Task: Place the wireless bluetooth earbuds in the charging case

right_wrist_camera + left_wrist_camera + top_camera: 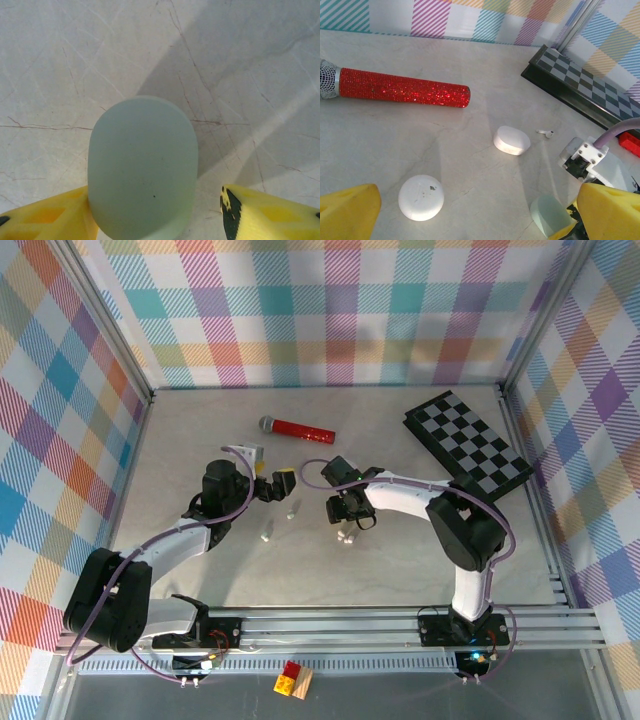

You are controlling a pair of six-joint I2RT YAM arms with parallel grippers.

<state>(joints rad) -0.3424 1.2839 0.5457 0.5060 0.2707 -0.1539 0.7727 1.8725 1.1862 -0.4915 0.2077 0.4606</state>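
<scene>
Two arms share a pale grey, stone-look desk (190, 440) w/ thin brown veins. Pastel plaid walls (60, 390) close it in on 3 sides, w/ alu posts at the corners and alu rails along the near edge. A small red-yellow block (293, 680) sits on the ledge below the rails.

From L to R:
- **L hand** (475, 220): spread wide open, yellow fingers (347, 212) at both lower corners of its wrist view, the round case in view btwn them.
- **Mic** (400, 90): red glitter, lying on its side toward the back, silver mesh head pointing L.
- **Round case** (421, 197): white, flat on the desk near the L hand, a few dark specks on top.
- **Oval case** (511, 140): white, mid-desk.
- **Earbud** (546, 133): one tiny white bud just R of the oval case, not touching it, loose on the desk and outside any case.
- **Green case** (142, 167): pale, smooth-topped, flat on the desk in part shadow.
- **R hand** (157, 210): straddles the green case w/o gripping it. One yellow finger touches the case edge; the other stands clear, w/ a strip of desk btwn.
- **Chessboard** (467, 440): black-framed, lying flat at the far R, angled toward the R wall.

Top view also shows some pale bits (267, 535) on the desk btwn the arms, too small to tell case from bud.
</scene>
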